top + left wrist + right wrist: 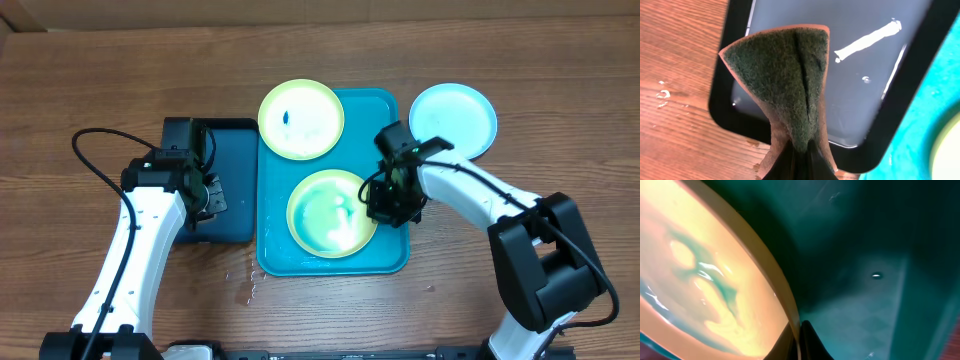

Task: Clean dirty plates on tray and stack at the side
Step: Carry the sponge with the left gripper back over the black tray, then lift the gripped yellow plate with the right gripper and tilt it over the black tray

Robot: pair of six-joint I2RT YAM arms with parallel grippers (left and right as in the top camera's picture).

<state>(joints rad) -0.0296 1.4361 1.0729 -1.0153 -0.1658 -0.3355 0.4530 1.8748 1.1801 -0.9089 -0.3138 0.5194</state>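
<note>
Overhead, the right pincer (383, 205) is seen clamped on the right rim of the wet plate (330, 213) lying on the turquoise tray (375, 110), with a blue-smudged plate (300, 120) set on the same tray beyond and left of it, and a third plate (453, 120) laid on the table (80, 80) beyond and right of it, off the tray. The left pincer (208, 195) is closed on a green scouring sponge (785, 80), held over the dark navy tray (230, 160) and hiding much of it in the left wrist view.

Two plates (301, 118) on tray (370, 105), one beside
</note>
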